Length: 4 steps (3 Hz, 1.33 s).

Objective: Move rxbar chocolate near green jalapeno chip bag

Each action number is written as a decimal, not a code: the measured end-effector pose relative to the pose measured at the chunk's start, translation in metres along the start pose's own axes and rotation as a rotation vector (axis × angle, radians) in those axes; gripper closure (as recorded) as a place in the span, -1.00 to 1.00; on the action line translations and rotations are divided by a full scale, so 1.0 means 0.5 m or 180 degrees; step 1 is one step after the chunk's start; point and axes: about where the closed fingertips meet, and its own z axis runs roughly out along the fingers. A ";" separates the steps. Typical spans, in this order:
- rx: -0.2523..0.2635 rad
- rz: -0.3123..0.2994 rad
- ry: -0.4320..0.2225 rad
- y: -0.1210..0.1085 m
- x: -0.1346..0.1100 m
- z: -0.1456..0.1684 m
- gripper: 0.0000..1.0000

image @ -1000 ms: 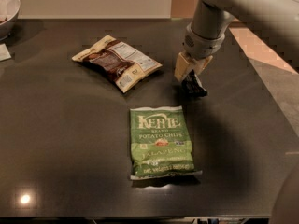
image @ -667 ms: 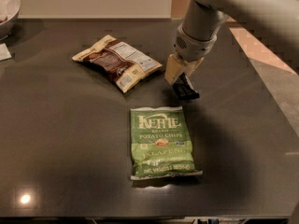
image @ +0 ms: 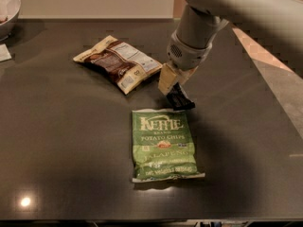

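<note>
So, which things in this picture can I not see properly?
All in the camera view:
1. The rxbar chocolate: partly covered by the hand, which sits just above the top edge of the green jalapeno chip bag; its lettering is unreadable.
2. The bowl: cut off by the left and top edges; contents unclear.
3. The white item: cut off by the left edge.
4. The brown chip bag: print too small.

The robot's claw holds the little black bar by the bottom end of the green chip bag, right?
Not the bottom end. In the camera view, the gripper holds the rxbar chocolate by the top end of the green jalapeno chip bag, just above the Kettle lettering.
</note>
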 end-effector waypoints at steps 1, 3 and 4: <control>-0.0040 -0.0051 0.0045 0.026 0.024 -0.003 0.24; -0.0082 -0.0085 0.0075 0.043 0.044 -0.002 -0.68; -0.0082 -0.0091 0.0074 0.044 0.043 -0.001 -1.00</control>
